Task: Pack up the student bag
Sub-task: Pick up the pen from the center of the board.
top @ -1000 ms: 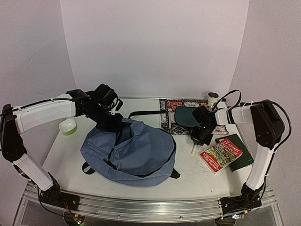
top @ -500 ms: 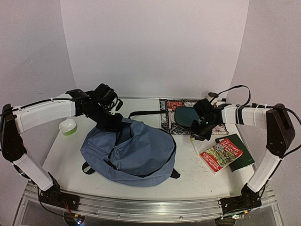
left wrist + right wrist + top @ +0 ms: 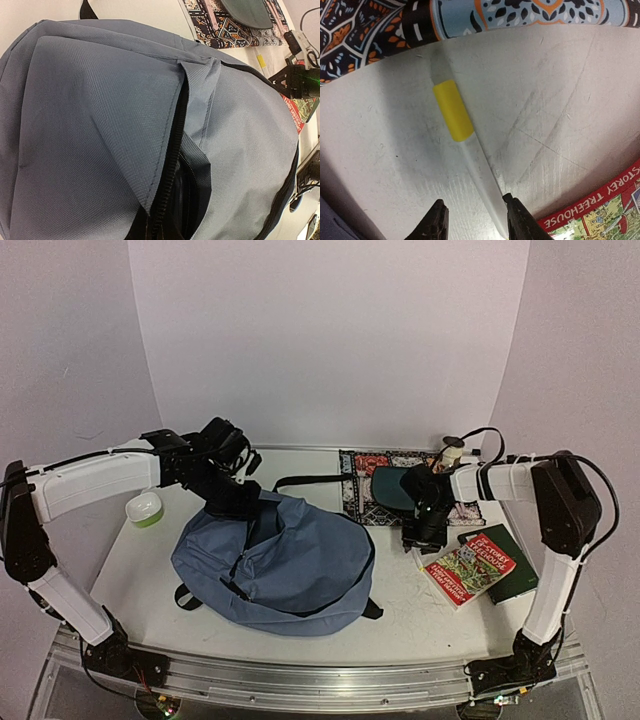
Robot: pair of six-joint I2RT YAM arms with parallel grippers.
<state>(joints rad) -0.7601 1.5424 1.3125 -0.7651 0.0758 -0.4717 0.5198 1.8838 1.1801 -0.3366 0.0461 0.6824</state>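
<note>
At centre-left of the white bench [image 3: 400, 625]: large soft slate-blue fabric backpack [image 3: 280, 565], slumped flat, black straps poking out at its near and far edges. On its far upper edge: left pincer [image 3: 238, 502], clamped tight on the cloth beside the open zipper. Holds a flap of that cloth raised, with the dark zipper mouth gaping below it in the left wrist view. To the right of the backpack and apart from it: right pincer [image 3: 477, 224], aimed down at the bench, jaws part-way apart, gripping nothing. Straddles the near end of a slim white plastic pen with a yellow band [image 3: 452, 111], flat on the bench, one black fingertip [image 3: 517, 220] right at its side. Just beyond: dark woven mat with orange and blue motifs [image 3: 370, 472], a flat dark teal pouch [image 3: 392, 486] on top. Near the right edge: red illustrated paperback [image 3: 468, 570] partly over a dark green book [image 3: 518, 562]. At far left: small round white-and-green container [image 3: 146, 508].
</note>
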